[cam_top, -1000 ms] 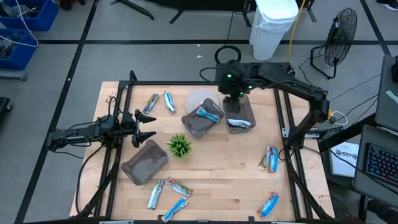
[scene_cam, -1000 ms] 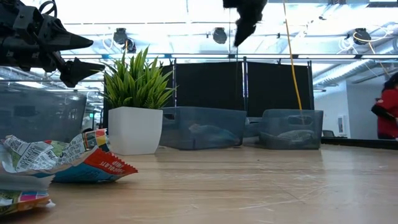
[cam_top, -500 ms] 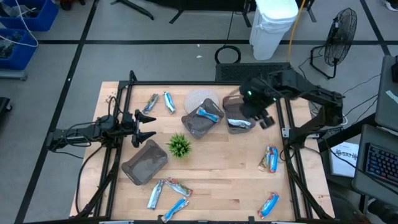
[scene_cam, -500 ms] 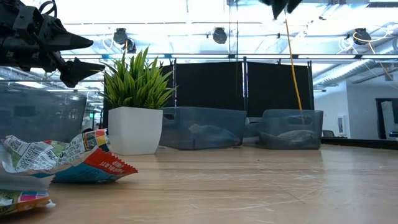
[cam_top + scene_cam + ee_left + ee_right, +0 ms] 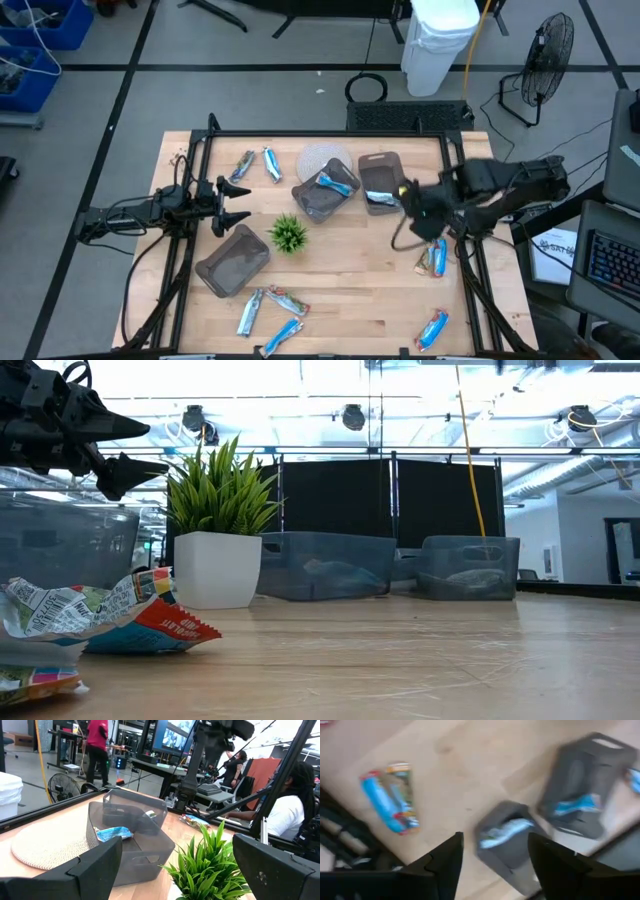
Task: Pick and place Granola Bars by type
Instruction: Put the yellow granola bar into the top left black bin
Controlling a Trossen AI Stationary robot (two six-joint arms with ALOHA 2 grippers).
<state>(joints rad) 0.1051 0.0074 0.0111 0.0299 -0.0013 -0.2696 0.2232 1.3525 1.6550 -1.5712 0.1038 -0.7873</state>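
Jaws of the right gripper (image 5: 412,208) stand apart with nothing between them, as the right wrist view shows: two dark fingers (image 5: 445,860) spread, with a grey tray and its bar in view beyond them. A second ago this gripper hung over the far right tray (image 5: 381,181); since then it has swung off to the right and toward the near side, and now sits above the bench (image 5: 350,270) just past that tray, close to the pair of bars (image 5: 433,256) by the right rail. One blue bar (image 5: 382,198) lies in that tray, another (image 5: 335,183) in the tray beside it (image 5: 322,194). The left gripper (image 5: 232,203) has not moved: jaws released, empty, waiting over the left side near the plant (image 5: 289,234). More bars lie loose along the near edge (image 5: 272,299), at the far left (image 5: 243,165) and in the near right corner (image 5: 433,328).
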